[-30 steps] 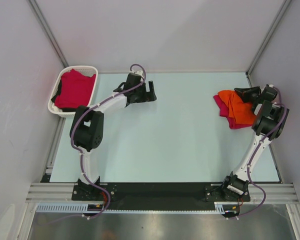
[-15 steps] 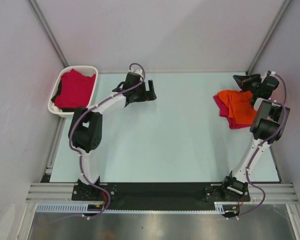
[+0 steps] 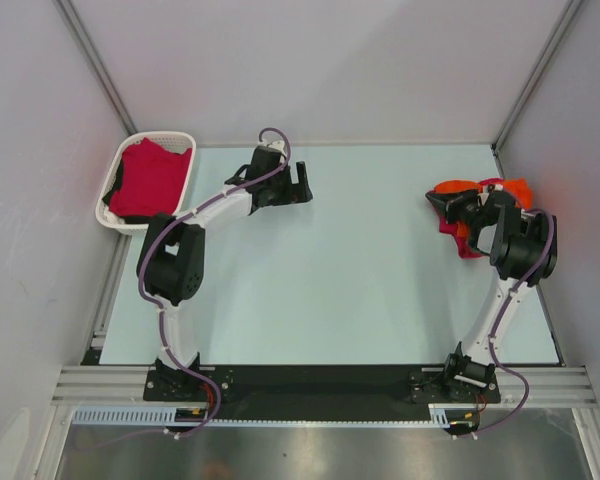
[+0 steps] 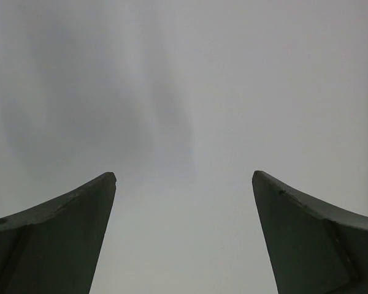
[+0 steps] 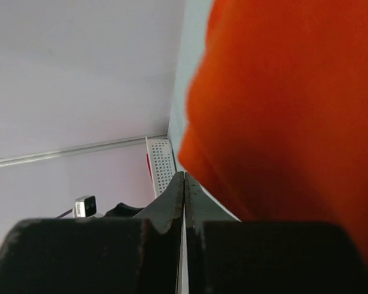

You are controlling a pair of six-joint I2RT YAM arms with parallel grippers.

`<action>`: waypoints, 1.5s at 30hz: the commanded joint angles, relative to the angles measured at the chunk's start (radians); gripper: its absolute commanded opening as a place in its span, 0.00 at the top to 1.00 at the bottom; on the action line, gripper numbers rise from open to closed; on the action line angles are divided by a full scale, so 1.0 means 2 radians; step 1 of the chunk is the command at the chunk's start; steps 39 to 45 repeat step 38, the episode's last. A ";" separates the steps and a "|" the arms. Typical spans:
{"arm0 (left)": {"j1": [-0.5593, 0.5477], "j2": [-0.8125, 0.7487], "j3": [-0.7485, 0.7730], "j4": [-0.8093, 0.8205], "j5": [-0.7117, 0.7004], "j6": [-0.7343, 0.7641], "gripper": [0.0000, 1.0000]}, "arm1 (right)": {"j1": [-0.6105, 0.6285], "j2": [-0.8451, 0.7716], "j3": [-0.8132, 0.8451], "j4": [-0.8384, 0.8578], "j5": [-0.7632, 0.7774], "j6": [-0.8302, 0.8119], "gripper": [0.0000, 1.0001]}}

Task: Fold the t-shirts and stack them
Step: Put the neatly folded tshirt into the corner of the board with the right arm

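Observation:
The orange t-shirt lies rumpled on a crimson-pink t-shirt at the table's right side. My right gripper lies low across this pile and points left. In the right wrist view its jaws are pressed shut with no cloth showing at the tips, and the orange t-shirt lies behind its right finger. More crimson-pink t-shirts fill the white basket at the far left. My left gripper hovers open and empty over bare table at the back centre; its fingers frame only tabletop.
The basket hangs over the table's left edge. Grey walls close in the left, back and right sides. The right arm's elbow sits over the near part of the shirt pile.
My right gripper was beyond the pile half a second ago; it has swung back left and down onto it, and the orange t-shirt is now rumpled and spread apart. The left arm has not moved.

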 commanded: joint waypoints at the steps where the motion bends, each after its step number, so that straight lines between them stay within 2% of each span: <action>1: -0.001 -0.020 -0.006 0.017 -0.001 0.002 0.01 | 0.005 0.033 -0.022 0.084 -0.023 0.046 1.00; 6: -0.002 -0.025 -0.010 0.019 -0.002 0.001 0.01 | 0.025 0.072 -0.010 0.128 -0.046 0.093 1.00; 10: -0.002 -0.033 -0.015 0.020 -0.004 0.002 0.01 | 0.048 0.064 -0.002 0.134 -0.059 0.099 1.00; 13: -0.001 -0.042 -0.020 0.018 -0.007 0.004 0.01 | 0.071 0.021 0.011 0.102 -0.071 0.058 0.99; 14: -0.002 -0.045 -0.022 0.019 -0.008 0.004 0.01 | 0.087 0.002 0.017 0.050 -0.073 0.037 0.98; 15: -0.002 -0.050 -0.023 0.018 -0.009 0.004 0.00 | 0.095 -0.015 0.027 0.016 -0.077 0.010 0.88; 16: -0.002 -0.054 -0.024 0.019 -0.010 0.004 0.00 | 0.104 -0.032 0.063 -0.026 -0.080 -0.072 0.82; 17: -0.001 -0.056 -0.027 0.019 -0.011 0.005 0.00 | 0.127 -0.067 0.086 -0.149 -0.071 -0.119 0.71; 18: -0.002 -0.064 -0.029 0.018 -0.012 0.005 0.00 | 0.140 -0.081 0.118 -0.218 -0.060 -0.179 0.56; 19: -0.002 -0.067 -0.030 0.019 -0.014 0.005 0.01 | 0.156 -0.095 0.182 -0.288 -0.043 -0.283 0.50; 20: -0.002 -0.069 -0.033 0.018 -0.016 0.005 0.00 | 0.174 -0.108 0.222 -0.417 0.009 -0.337 0.45; 21: -0.002 -0.072 -0.035 0.019 -0.019 0.006 0.00 | 0.208 -0.111 0.254 -0.473 0.038 -0.374 0.35; 22: -0.002 -0.077 -0.036 0.019 -0.021 0.006 0.00 | 0.222 -0.112 0.308 -0.512 0.061 -0.404 0.33; 23: -0.001 -0.080 -0.039 0.019 -0.021 0.005 0.00 | 0.236 -0.107 0.328 -0.565 0.106 -0.442 0.32; 25: -0.002 -0.087 -0.043 0.020 -0.019 0.006 0.00 | 0.270 -0.101 0.359 -0.607 0.138 -0.464 0.28; 31: -0.003 -0.105 -0.070 0.027 -0.021 0.008 0.00 | 0.364 -0.041 0.410 -0.686 0.297 -0.539 0.22; 32: -0.003 -0.110 -0.079 0.030 -0.021 0.008 0.00 | 0.375 -0.032 0.416 -0.696 0.353 -0.548 0.22; 35: -0.004 -0.124 -0.111 0.048 -0.013 0.012 0.01 | 0.422 -0.003 0.412 -0.715 0.465 -0.572 0.21; 38: -0.006 -0.134 -0.135 0.053 -0.016 0.011 0.00 | 0.450 -0.003 0.390 -0.707 0.533 -0.579 0.19; 45: -0.006 -0.134 -0.135 0.053 -0.016 0.011 0.00 | 0.450 -0.003 0.390 -0.707 0.533 -0.579 0.19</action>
